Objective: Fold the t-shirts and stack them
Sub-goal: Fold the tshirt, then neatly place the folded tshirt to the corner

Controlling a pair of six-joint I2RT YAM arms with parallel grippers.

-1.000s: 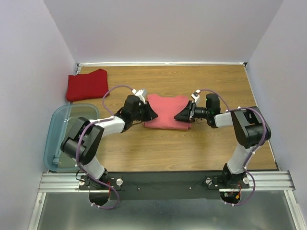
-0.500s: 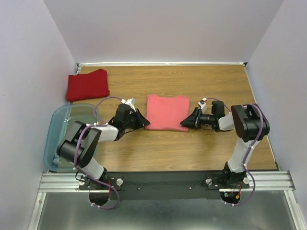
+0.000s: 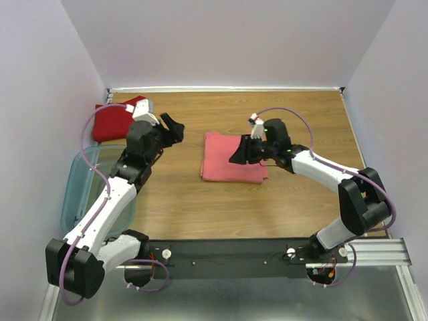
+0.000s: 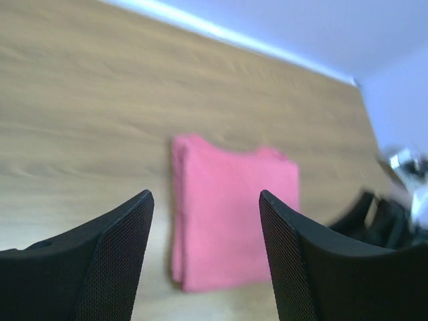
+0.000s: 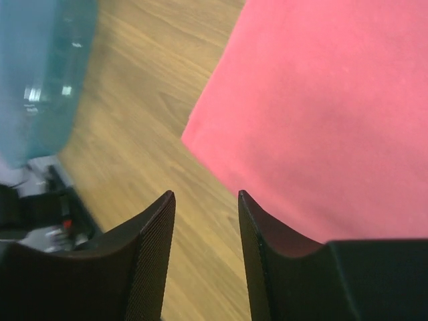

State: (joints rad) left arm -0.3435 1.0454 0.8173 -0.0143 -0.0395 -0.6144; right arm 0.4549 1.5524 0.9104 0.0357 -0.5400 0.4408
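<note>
The salmon-pink t-shirt (image 3: 231, 159) lies folded into a rectangle in the middle of the table, and it also shows in the left wrist view (image 4: 234, 207) and the right wrist view (image 5: 321, 100). The deep red t-shirt (image 3: 115, 122) lies folded at the back left, partly behind my left arm. My left gripper (image 3: 174, 127) is open and empty, raised between the two shirts, and it faces the pink one (image 4: 204, 195). Over the pink shirt's left part, my right gripper (image 3: 235, 158) stands open with nothing held between its fingers (image 5: 206, 195).
A clear bluish plastic bin (image 3: 72, 194) stands at the left edge of the table, under my left arm, and its wall shows in the right wrist view (image 5: 40, 67). White walls close in the back and both sides.
My left gripper left the pink shirt's left edge, swung back and left towards the red shirt, and opened wide. My right gripper moved from the shirt's right edge over its top.
</note>
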